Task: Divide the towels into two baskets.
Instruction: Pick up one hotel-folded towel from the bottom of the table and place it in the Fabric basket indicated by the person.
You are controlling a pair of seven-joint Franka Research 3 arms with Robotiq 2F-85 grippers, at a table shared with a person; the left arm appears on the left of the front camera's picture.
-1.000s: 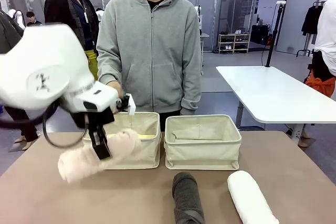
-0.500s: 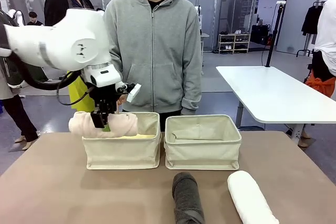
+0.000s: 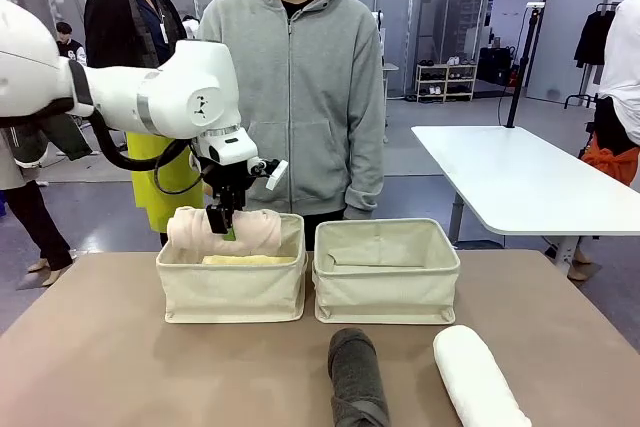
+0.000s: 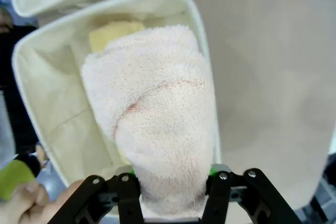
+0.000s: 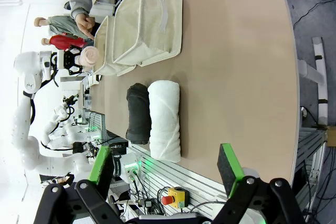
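The task is about half done, as I judge it. In the front view, the left gripper (image 3: 222,226) hangs at the centre left of the frame with its fingers clamped on the pale pink rolled terry towel (image 3: 262,232). It holds this towel just above the open top of the left cream-beige canvas basket (image 3: 232,299). The roll lies across the basket and its lower side seems to be at the level of the rim, but it is not yet released.

In the left wrist view the black fingers with green pads press the middle of the roll from both sides. The pale yellow rolled towel (image 4: 113,31) lies under it on the bottom of this basket.

The right cream-beige canvas basket (image 3: 386,299), just beside the first one, has no towel inside. The dark grey rolled towel (image 3: 357,379) and the white rolled towel (image 3: 478,379) lie near each other on the brown table (image 3: 100,347) in the lower right of the frame, in front of that basket. So one towel is placed, one is almost placed, and two are left, probably for the right basket.

The right gripper (image 5: 165,165) has its fingers wide apart and holds nothing.

I can read no brand, label or writing on the baskets, the towels or the arms.
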